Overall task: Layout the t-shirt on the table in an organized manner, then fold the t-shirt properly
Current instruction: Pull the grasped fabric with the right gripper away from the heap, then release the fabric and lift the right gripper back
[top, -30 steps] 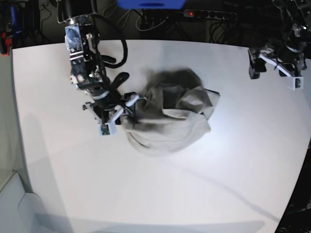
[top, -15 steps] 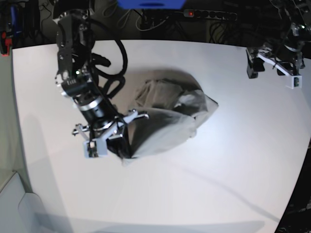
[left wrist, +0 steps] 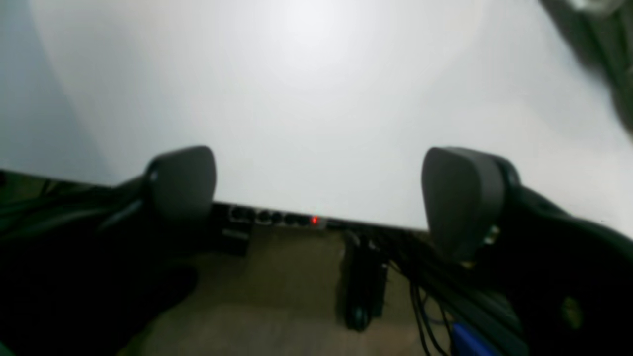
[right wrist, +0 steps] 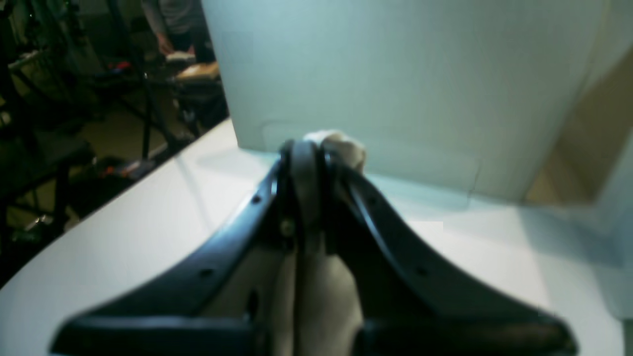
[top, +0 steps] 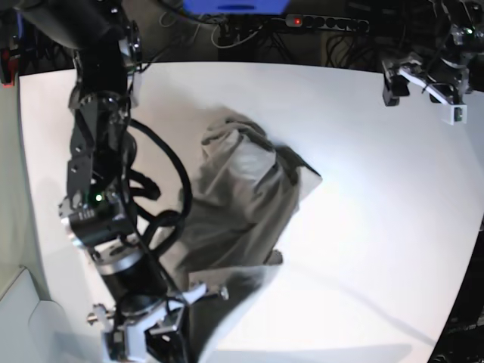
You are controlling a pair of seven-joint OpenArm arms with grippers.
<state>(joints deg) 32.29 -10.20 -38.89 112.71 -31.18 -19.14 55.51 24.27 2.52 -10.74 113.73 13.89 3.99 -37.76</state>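
Observation:
The light grey-beige t-shirt [top: 242,189] is drawn out in a long bunched band, from a heap at mid-table toward the near left. My right gripper [top: 175,324] holds its near end raised above the table [top: 378,212]. In the right wrist view that gripper [right wrist: 306,148] is shut on a fold of the t-shirt [right wrist: 341,144], and more cloth hangs under the jaws. My left gripper [top: 423,83] hovers at the far right corner, well away from the shirt. Its fingers [left wrist: 183,183] stand wide apart over the table [left wrist: 316,89] with nothing between them.
A power strip with a red light [top: 296,21] and cables lie just beyond the far table edge, and the power strip [left wrist: 277,217] also shows in the left wrist view. A white upright panel [right wrist: 395,74] stands by the table's near-left corner. The right arm [top: 98,189] spans the left side.
My right gripper closed on the shirt's left edge, then pulled it toward the near left, lifting and stretching the cloth. The left gripper stayed open and shifted only slightly.

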